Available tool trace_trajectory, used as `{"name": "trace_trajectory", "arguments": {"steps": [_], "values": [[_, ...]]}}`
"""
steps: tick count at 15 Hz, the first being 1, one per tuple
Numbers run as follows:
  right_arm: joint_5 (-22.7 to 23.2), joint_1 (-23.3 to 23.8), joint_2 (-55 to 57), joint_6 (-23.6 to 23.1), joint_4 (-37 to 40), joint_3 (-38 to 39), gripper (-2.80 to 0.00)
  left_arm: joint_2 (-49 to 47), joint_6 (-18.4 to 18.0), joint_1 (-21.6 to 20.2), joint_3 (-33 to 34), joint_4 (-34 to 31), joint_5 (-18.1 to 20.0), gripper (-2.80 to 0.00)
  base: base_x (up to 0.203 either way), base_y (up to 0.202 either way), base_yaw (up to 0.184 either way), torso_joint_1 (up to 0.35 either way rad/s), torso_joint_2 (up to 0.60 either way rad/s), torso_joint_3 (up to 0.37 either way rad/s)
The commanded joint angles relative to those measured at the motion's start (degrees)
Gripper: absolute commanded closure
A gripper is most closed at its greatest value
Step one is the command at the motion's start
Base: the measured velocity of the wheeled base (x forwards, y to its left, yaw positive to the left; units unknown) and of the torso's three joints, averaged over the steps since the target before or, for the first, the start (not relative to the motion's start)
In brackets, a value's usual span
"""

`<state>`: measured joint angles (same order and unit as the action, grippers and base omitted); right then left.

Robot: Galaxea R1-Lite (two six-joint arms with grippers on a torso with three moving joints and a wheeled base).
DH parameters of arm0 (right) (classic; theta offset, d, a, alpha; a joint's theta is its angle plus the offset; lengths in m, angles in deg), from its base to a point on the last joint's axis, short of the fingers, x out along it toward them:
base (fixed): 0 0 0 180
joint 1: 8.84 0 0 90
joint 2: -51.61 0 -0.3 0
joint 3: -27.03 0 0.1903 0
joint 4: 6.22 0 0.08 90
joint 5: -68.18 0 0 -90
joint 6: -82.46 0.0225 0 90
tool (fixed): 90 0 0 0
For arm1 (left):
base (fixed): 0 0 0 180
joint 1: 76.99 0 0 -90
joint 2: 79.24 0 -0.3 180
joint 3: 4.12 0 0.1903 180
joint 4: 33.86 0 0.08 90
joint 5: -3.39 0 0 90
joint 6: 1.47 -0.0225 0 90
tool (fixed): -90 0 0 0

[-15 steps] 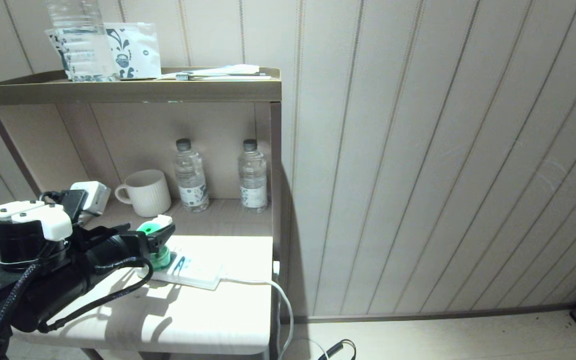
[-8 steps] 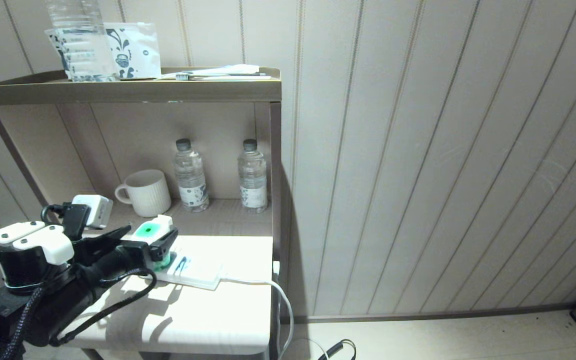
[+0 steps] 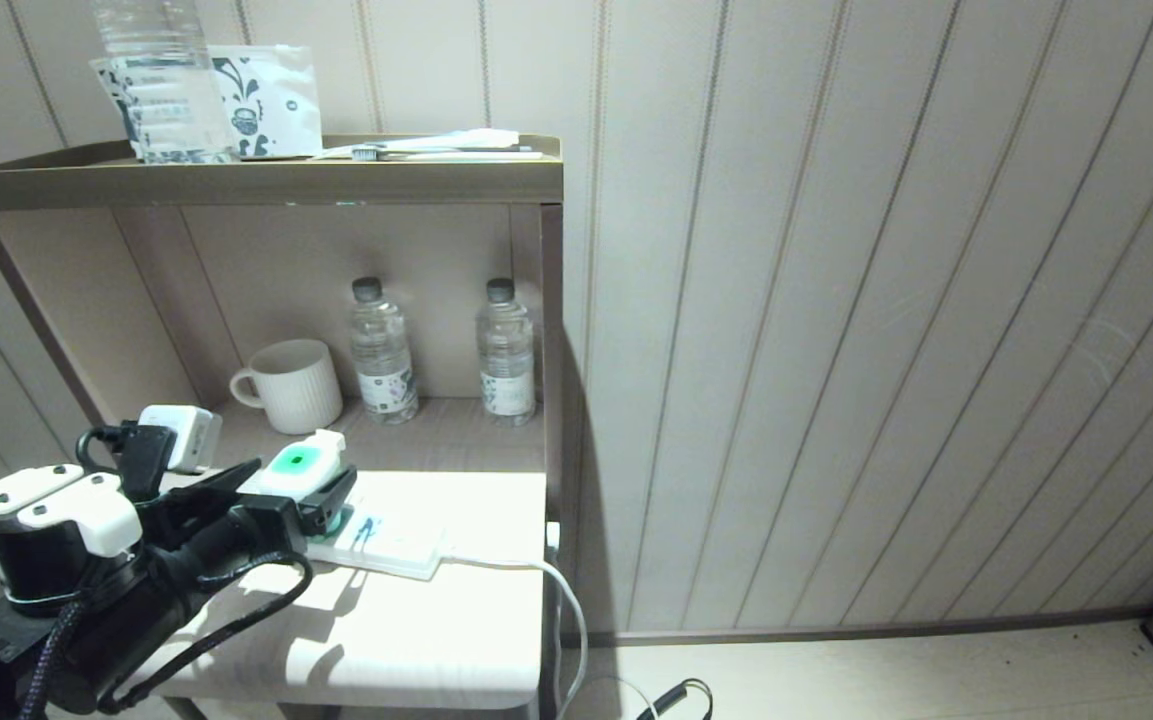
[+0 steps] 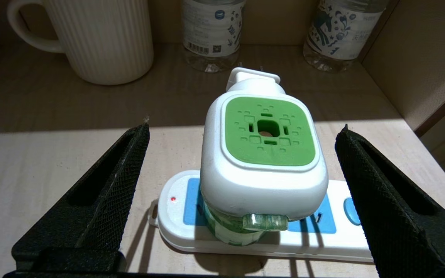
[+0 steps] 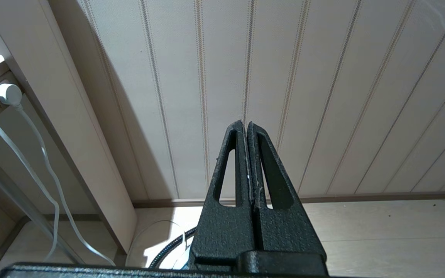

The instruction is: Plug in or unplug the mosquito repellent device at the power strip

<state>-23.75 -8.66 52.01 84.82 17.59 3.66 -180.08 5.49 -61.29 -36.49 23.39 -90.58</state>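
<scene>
The mosquito repellent device (image 3: pixel 298 462) (image 4: pixel 268 131), a white head with a green vented top over a green bottle, stands bottle-down on the white power strip (image 3: pixel 386 545) (image 4: pixel 168 218). Its plug block with prongs points toward the shelf's back, clear of the sockets. My left gripper (image 3: pixel 304 472) (image 4: pixel 245 126) is open. Its black fingers (image 4: pixel 110 185) stand wide on both sides of the device with a gap on each side. My right gripper (image 5: pixel 244 123) is shut on nothing, parked low and facing the panelled wall, outside the head view.
A ribbed mug (image 3: pixel 291 385) and two water bottles (image 3: pixel 383 350) (image 3: pixel 507 348) stand at the back of the shelf. The cabinet's side wall (image 3: pixel 551 350) bounds it on the right. The strip's cord (image 3: pixel 566 600) drops off the edge. A bottle and a packet (image 3: pixel 266 100) sit on top.
My left wrist has sunk but the fingers are still at about the same height beside the device. The device and the power strip have stayed where they were.
</scene>
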Motion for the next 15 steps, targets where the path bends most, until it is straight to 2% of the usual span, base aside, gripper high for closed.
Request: {"name": "trace_trajectory", "arguments": {"steps": [1, 13, 15], "values": [[0.0, 0.0, 0.0, 0.0, 0.0, 0.0, 0.00, -1.8, 0.1, 0.1, 0.7, 2.8, -0.1, -2.80, 0.000, 0.000, 0.000, 0.000, 0.00, 0.000], [0.0, 0.0, 0.0, 0.0, 0.0, 0.0, 0.00, -5.2, 1.0, 0.4, 1.2, 9.0, -1.4, -2.80, 0.000, 0.000, 0.000, 0.000, 0.00, 0.000], [0.0, 0.0, 0.0, 0.0, 0.0, 0.0, 0.00, -5.6, 1.5, 0.5, 0.3, 9.3, -3.7, -2.80, 0.000, 0.000, 0.000, 0.000, 0.00, 0.000]]}}
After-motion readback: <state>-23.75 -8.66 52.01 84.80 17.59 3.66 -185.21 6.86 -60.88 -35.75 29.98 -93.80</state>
